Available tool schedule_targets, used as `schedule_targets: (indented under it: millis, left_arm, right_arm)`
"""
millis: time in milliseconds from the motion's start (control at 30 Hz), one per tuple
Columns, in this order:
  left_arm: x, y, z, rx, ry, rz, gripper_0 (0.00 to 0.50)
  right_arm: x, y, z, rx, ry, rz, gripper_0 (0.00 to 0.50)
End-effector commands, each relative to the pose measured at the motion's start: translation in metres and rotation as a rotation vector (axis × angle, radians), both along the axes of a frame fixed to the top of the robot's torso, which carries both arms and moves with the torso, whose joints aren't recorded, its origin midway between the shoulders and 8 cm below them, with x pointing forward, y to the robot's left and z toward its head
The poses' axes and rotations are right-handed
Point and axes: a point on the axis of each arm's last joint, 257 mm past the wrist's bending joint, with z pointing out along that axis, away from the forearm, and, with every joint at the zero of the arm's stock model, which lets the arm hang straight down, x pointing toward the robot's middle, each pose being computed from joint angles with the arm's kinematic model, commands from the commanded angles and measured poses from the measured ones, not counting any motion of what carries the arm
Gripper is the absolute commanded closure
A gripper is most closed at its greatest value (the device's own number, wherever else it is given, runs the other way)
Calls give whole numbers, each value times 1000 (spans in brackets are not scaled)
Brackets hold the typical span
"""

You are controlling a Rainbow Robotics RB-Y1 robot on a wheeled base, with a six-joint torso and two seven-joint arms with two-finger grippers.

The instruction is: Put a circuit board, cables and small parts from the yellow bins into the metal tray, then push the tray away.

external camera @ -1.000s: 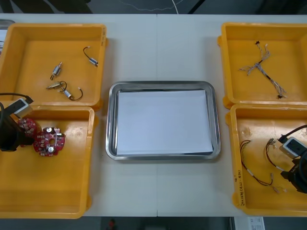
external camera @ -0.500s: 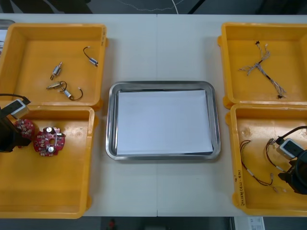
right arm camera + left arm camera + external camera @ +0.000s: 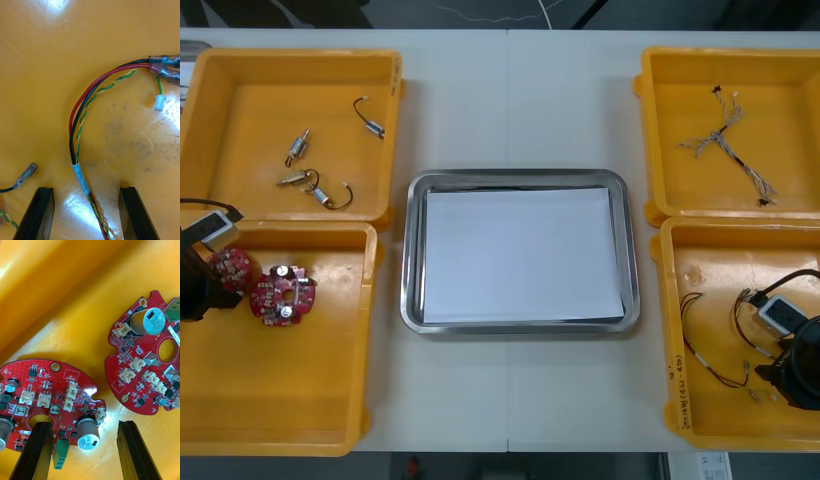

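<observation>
Black fingers (image 3: pixel 35 452) parted, we see the left gripper (image 3: pixel 85 452) over circuit boards (image 3: pixel 146 371) in the near-left corner bin (image 3: pixel 290 390), the right gripper (image 3: pixel 86 213) straddling a red and yellow cable (image 3: pixel 73 131) in the near-right corner bin (image 3: pixel 720 250).

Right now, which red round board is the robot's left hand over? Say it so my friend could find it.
Find the yellow bin on the robot's left, nearest to it; two round red circuit boards lie inside. The left gripper, open, hangs at the bin's outer side over the outer board. The other board lies apart from it, nearer the metal tray.
</observation>
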Motion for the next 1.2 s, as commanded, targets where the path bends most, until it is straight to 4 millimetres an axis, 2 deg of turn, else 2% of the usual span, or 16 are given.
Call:
schedule_targets:
  millis: [33,200,233,267,300,433,467,533,567,600,633,667,700,867,1000,1200]
  left_arm:
    - [-12,31,3,94,10,-47,0]
    - [-12,31,2,99,11,-50,0]
    - [-13,32,2,101,11,-49,0]
    - [-13,32,2,101,12,-49,0]
    - [-13,32,1,101,10,-49,0]
    - [-14,31,0,95,15,-50,0]
    - [-14,31,0,95,15,-50,0]
    - [-15,31,0,97,15,-50,143]
    - [-15,31,0,97,15,-51,241]
    - [-15,32,-1,97,15,-50,302]
    - [-14,31,-1,98,13,-52,317]
    - [-15,32,-3,99,13,-54,360]
    - [-15,31,-4,100,11,-57,497]
    - [-14,30,-4,103,7,-59,500]
    - [-13,29,-4,97,6,-59,500]
    - [-13,26,1,92,1,-62,500]
  right_arm:
    - [3,-5,2,-53,-7,56,0]
    - [2,-4,2,-53,-5,57,17]
    - [2,-4,1,-52,-4,58,88]
    - [1,-4,1,-50,-3,56,285]
    - [1,-4,0,-51,-2,57,368]
    - [1,-4,-2,-62,-5,64,494]
    - [1,-4,-1,-62,-7,63,500]
    - [3,-4,-1,-60,-13,61,500]
    - [4,-3,0,-57,-19,62,500]
    - [5,-3,1,-56,-25,59,500]
    - [6,-3,2,-56,-28,59,500]
    - [7,-3,3,-55,-31,57,500]
    - [8,-5,5,-55,-35,52,500]
    - [18,-14,21,-61,-60,31,500]
    - [24,-27,45,-81,-71,4,500]
    - [18,-37,83,-76,-38,-34,500]
